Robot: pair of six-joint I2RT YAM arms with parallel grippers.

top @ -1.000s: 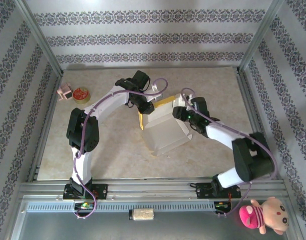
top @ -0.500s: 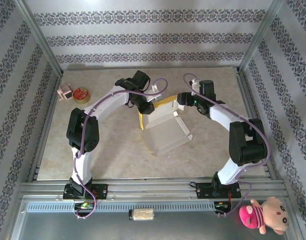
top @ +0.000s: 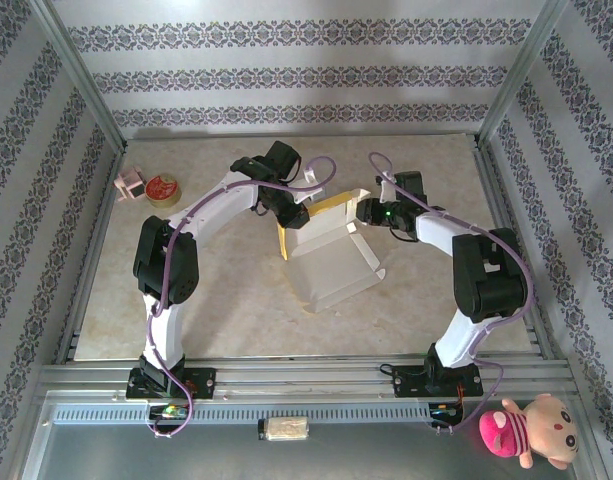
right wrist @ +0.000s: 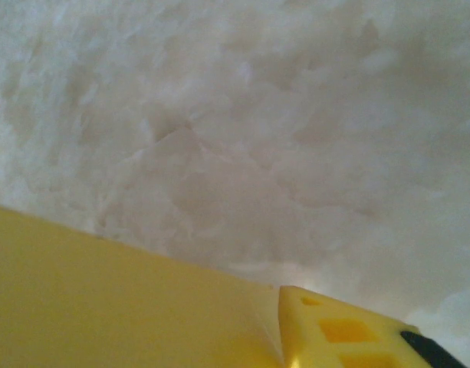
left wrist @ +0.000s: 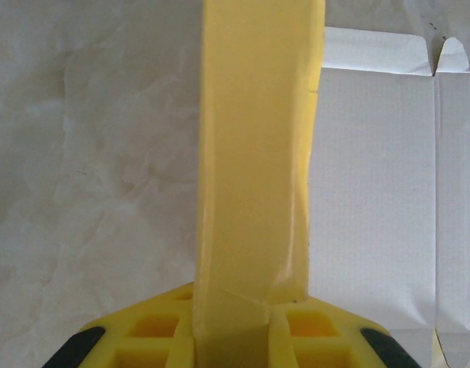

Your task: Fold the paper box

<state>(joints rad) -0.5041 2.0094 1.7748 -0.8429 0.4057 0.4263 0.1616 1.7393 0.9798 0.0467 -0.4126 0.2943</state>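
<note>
Two claws work one sheet, and the fold looks barely past its start. On the near side of both claws, the paper box [top: 331,262] lies mostly flat on the table [top: 216,300]. Its white face is up and its near flaps are not yet raised.

Farther in, the left gripper [top: 292,213] sits at the sheet's far left corner, its jaws narrowed onto a yellow flap [left wrist: 254,153]. In its wrist view that strip stands upright, running straight away from between the fingers [left wrist: 319,330], and the white panel lies flat to the claw's right.

Level with it, the right gripper [top: 362,212] meets the far right corner of the sheet. Its wrist view has a yellow face of the card just beside one finger [right wrist: 350,333], seemingly touching it. I cannot tell whether this claw is clamped on the card or only beside it.

Well apart, far off to the left claw's left, a red tin [top: 163,189] stands untouched.

One side wall appears lifted and the far edge is starting up. The other walls, the tabs and the closing all seem left to do.
</note>
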